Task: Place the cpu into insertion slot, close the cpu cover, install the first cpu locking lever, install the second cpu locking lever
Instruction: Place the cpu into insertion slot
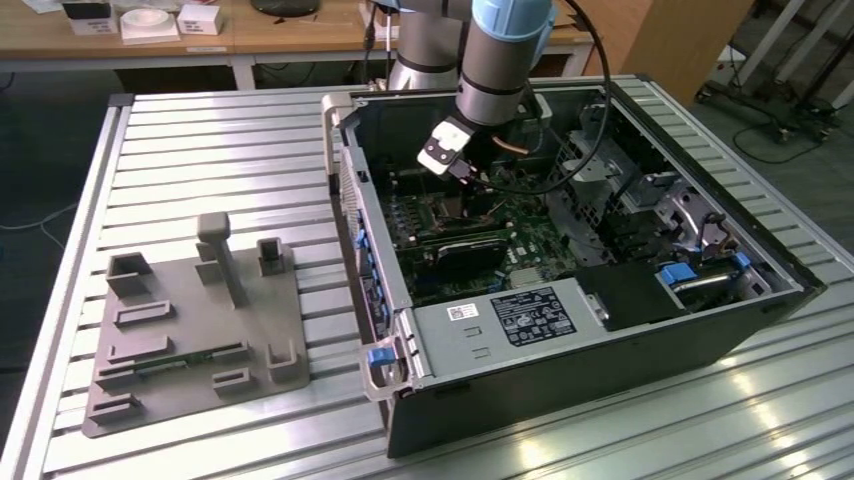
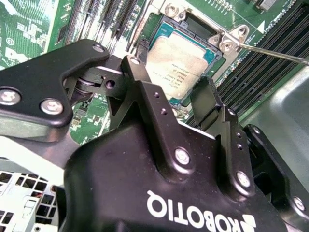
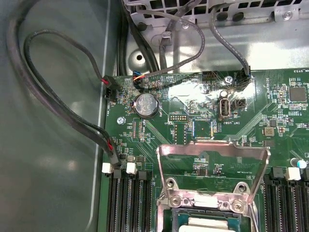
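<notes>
— What is being shown off toward the exterior view's left of the insertion slot (image 2: 195,23)?

— A grey fixture plate (image 1: 200,340) is being carried by the worktop (image 1: 200,150), well apart from the slot and outside the open computer case (image 1: 601,350).

— And at the slot itself?

— The cpu (image 2: 178,72) is being cradled in the slot, lying flat with its silver top up. The claw (image 2: 169,75) is being held just above the slot. Its fingers (image 2: 149,101) are being held spread apart, and nothing is being gripped.

— And the cpu cover?

— In the first wrist view the cpu cover (image 3: 212,149) is being held raised at one edge of the slot, and the green circuit board (image 3: 193,96) is being seen through its window. In the second wrist view a thin locking lever (image 2: 270,50) is being seen running away from a corner of the slot.
</notes>
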Controlling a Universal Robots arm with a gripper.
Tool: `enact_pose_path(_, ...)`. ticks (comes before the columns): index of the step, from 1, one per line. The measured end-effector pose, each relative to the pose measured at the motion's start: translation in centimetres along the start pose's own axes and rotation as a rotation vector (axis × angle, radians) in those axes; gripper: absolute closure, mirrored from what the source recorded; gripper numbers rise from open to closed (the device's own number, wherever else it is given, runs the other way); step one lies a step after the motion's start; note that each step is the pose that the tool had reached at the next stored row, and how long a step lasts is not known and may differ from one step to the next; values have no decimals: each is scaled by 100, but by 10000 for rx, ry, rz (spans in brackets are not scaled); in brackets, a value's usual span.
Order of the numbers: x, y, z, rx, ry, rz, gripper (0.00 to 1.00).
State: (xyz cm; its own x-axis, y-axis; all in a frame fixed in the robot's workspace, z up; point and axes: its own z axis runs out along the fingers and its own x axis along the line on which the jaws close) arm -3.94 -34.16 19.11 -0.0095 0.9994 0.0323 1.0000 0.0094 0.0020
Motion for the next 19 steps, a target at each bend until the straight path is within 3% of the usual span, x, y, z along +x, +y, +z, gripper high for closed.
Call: enact_pose_path(19,15,14,9,6,-6,-80,39)
